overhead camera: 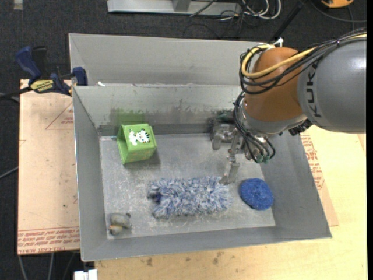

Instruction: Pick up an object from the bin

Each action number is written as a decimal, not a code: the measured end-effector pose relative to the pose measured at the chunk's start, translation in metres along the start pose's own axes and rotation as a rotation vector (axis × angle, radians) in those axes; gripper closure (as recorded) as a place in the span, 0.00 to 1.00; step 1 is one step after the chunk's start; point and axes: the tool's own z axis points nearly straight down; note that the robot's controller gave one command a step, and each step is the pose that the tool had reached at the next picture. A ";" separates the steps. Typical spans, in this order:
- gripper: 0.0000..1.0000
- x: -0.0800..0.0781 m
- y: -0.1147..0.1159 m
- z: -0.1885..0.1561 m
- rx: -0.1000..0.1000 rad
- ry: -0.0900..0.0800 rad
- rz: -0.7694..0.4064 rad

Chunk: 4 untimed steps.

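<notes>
My gripper (229, 178) hangs below the orange wrist cover, right of the bin's middle. Its tip is just above the right end of a shaggy blue-and-white duster head (187, 196), which lies lengthwise along the bin's front. I cannot tell whether the tip touches it. A round blue sponge-like ball (256, 194) lies just right of the gripper's tip, apart from it. Nothing shows held in the gripper.
A green cube (137, 143) with a white-and-black picture on top stands at the back left of the bin floor. A small grey-tan lump (119, 223) lies in the front left corner. The arm and its cables cover the bin's back right.
</notes>
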 end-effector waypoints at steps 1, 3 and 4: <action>0.00 -0.002 0.000 -0.005 0.000 -0.008 0.000; 1.00 0.071 0.044 0.082 0.000 -0.005 0.016; 1.00 0.071 0.044 0.082 0.000 -0.005 0.016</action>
